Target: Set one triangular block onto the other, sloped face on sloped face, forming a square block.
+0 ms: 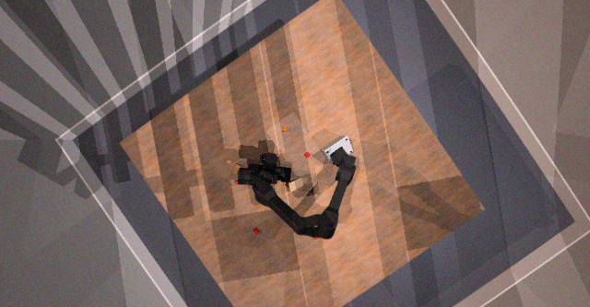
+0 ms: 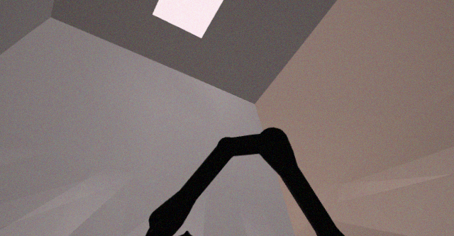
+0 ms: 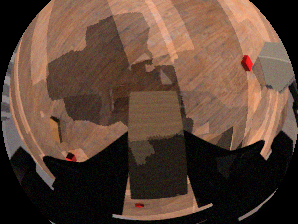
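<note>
My gripper (image 1: 265, 173) (image 3: 153, 133) is shut on a tan triangular block (image 3: 155, 112). In the wrist view the block stands out between the two dark fingers, its far part lit and its near part in shadow. In the top view the dark hand hides it. The other triangular block (image 1: 296, 184) is pale tan and lies on the table to the right of the hand, a little lower in that view. It is apart from the held block. I cannot make it out in the wrist view. Its slope direction is too small to tell. The exterior view shows neither block.
Small red pieces (image 1: 307, 154) (image 3: 247, 63) lie about the table, with another red one (image 1: 256, 230) (image 3: 139, 205) at lower left. An orange piece (image 1: 285, 128) lies above the hand. A yellowish piece (image 3: 55, 129) lies left of it. The arm's white base plate (image 1: 347, 143) (image 3: 276, 65) is right.
</note>
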